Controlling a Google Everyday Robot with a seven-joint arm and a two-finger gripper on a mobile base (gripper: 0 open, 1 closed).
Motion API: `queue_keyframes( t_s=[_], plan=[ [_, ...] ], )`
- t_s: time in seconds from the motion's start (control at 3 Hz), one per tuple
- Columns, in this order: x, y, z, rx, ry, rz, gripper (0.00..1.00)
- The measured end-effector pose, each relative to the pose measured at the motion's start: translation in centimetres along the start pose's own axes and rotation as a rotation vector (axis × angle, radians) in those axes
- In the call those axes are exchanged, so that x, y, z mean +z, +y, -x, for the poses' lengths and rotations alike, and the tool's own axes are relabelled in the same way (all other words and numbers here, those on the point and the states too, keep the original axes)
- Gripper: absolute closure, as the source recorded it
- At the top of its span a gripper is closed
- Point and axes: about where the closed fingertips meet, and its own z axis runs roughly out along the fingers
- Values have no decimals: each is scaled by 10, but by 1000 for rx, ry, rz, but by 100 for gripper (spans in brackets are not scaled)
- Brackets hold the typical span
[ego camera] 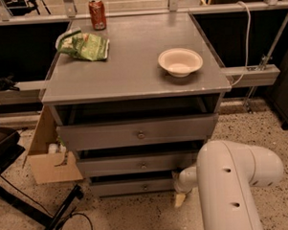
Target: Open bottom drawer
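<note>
The grey cabinet has three drawers stacked under its top. The bottom drawer (118, 187) is the slimmest front, just above the floor, with a small round metal knob (145, 187) at its centre. A dark gap shows above it. My gripper (179, 198) hangs low at the bottom drawer's right end, to the right of the knob and close to the floor. My white arm (233, 185) fills the lower right of the view and hides the cabinet's lower right corner.
The middle drawer (141, 164) and top drawer (137, 133) sit above it. A white bowl (180, 61), a green bag (86, 45) and a red can (97, 13) are on the tabletop (132, 74). A cardboard box (50, 162) and a black stand (23, 208) are at the left.
</note>
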Motion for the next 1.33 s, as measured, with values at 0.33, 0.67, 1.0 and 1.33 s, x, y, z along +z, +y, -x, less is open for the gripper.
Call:
queue_keyframes(
  t_s=[0.33,0.67,1.0,1.33],
  plan=[
    [15,-4,-2,18,4,4,19],
    [20,-6,-8,23,16,-3,43],
    [15,-5,-18,19,38,-7,66],
    [12,-6,-17,19,38,-7,89]
  ],
)
